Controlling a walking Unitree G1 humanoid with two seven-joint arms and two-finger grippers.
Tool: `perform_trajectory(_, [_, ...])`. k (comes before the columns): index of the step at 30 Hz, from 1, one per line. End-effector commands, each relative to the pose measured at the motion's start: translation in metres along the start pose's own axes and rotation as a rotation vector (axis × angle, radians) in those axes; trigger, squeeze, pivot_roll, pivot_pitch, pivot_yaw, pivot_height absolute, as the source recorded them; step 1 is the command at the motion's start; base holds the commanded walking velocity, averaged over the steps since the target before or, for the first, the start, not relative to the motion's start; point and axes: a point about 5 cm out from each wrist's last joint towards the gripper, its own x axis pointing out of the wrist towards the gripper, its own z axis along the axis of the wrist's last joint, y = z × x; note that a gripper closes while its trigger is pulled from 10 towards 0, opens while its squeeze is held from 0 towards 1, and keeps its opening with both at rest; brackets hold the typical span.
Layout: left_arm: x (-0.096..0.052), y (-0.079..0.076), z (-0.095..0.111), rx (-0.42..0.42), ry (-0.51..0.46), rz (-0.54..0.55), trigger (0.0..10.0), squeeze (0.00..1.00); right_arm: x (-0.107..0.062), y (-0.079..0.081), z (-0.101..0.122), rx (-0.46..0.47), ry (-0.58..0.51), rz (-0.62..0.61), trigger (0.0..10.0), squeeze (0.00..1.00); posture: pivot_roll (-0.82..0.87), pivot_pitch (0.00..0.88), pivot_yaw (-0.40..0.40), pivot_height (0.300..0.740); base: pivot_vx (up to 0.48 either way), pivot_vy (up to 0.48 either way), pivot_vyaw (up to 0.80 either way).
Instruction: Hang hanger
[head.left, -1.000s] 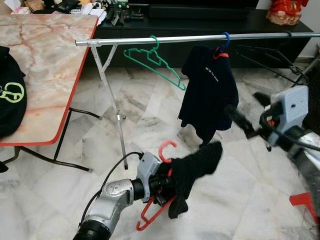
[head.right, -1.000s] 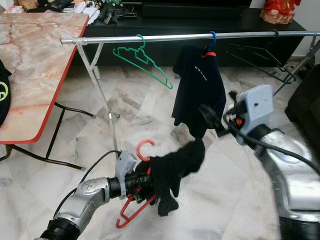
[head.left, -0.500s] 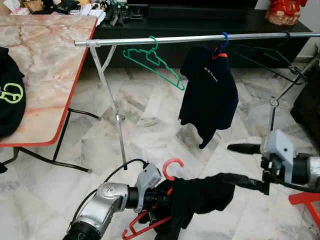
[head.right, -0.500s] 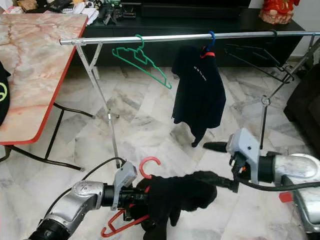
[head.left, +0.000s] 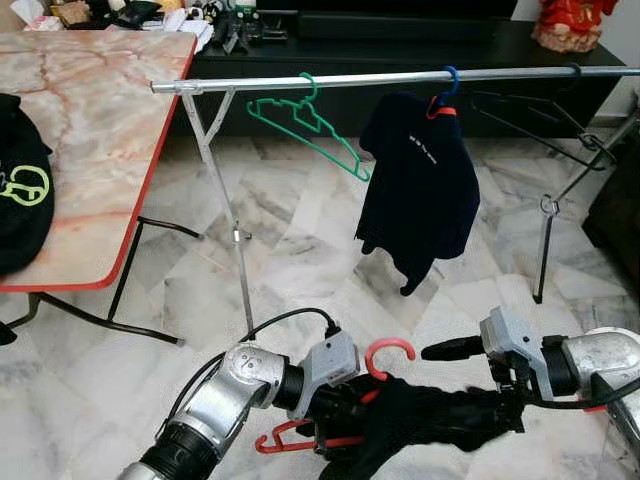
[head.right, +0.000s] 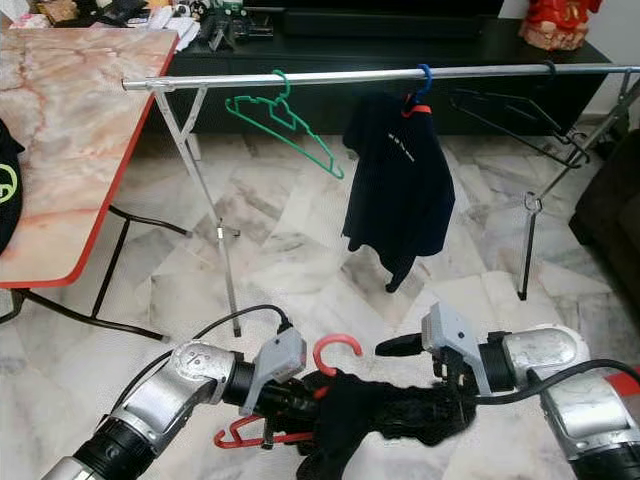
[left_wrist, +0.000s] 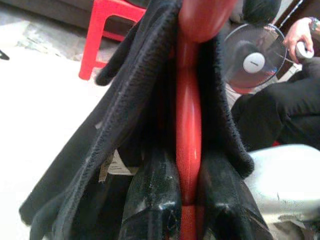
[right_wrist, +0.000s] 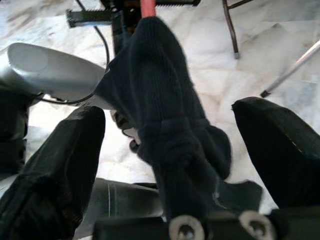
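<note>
A red hanger (head.left: 390, 350) carries a black garment (head.left: 430, 420) low over the floor in front of me. My left gripper (left_wrist: 187, 200) is shut on the hanger's neck, and cloth hangs on both sides of the fingers (left_wrist: 150, 200). My right gripper (right_wrist: 167, 160) is open at the garment's free end (right_wrist: 160, 115), one finger on each side of the cloth. A silver clothes rail (head.left: 400, 77) runs across the scene farther ahead, well above both grippers.
On the rail hang a green hanger (head.left: 310, 125), a dark blue shirt (head.left: 420, 190) on a blue hanger, and a black hanger (head.left: 540, 115). A marble-topped table (head.left: 90, 150) stands on the left. A red stool (left_wrist: 115, 30), a fan (left_wrist: 252, 60) and a seated person (left_wrist: 295, 95) are nearby.
My right gripper has come down from chest height to the garment's free end. My left gripper has shifted right with the hanger, and the garment now lies stretched between the two.
</note>
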Motion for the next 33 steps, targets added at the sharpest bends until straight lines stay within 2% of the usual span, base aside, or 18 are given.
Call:
perform_trajectory(1, [0.004, -0.004, 0.009, 0.059, -0.007, -0.038, 10.0, 0.0, 0.001, -0.002, -0.002, 0.0, 0.014, 0.007, 10.0, 0.0, -0.12, 0.187, -0.046, 0.74, 0.0, 0.0, 0.0])
perform_trajectory(8, [0.006, -0.004, 0.008, 0.069, 0.011, -0.048, 10.0, 0.0, 0.004, -0.002, -0.01, 0.006, 0.049, 0.072, 10.0, 0.0, -0.12, 0.173, -0.043, 0.74, 0.0, 0.0, 0.0])
perform_trajectory(12, [0.007, -0.005, 0.011, 0.077, 0.013, -0.062, 10.0, 0.0, 0.014, -0.009, -0.012, -0.014, 0.056, 0.051, 10.0, 0.0, -0.1, 0.166, -0.041, 0.74, 0.0, 0.0, 0.0])
perform_trajectory(20, [0.01, -0.005, 0.015, 0.089, 0.014, -0.073, 10.0, 0.0, 0.024, -0.011, -0.01, -0.035, 0.021, 0.095, 10.0, 0.0, -0.1, 0.156, -0.037, 0.74, 0.0, 0.0, 0.0])
perform_trajectory(27, [0.011, -0.007, 0.016, 0.097, 0.022, -0.091, 10.0, 0.0, 0.031, 0.001, -0.023, -0.011, 0.081, 0.231, 10.0, 0.0, -0.09, 0.153, -0.031, 0.74, 0.0, 0.0, 0.0])
perform_trajectory(30, [0.012, -0.007, 0.015, 0.098, 0.024, -0.094, 10.0, 0.0, 0.032, 0.004, -0.026, -0.007, 0.095, 0.26, 10.0, 0.0, -0.09, 0.152, -0.028, 0.74, 0.0, 0.0, 0.0])
perform_trajectory(33, [0.012, -0.007, 0.015, 0.1, 0.027, -0.097, 10.0, 0.0, 0.04, 0.001, -0.029, -0.033, 0.104, 0.227, 10.0, 0.0, -0.09, 0.152, -0.029, 0.74, 0.0, 0.0, 0.0])
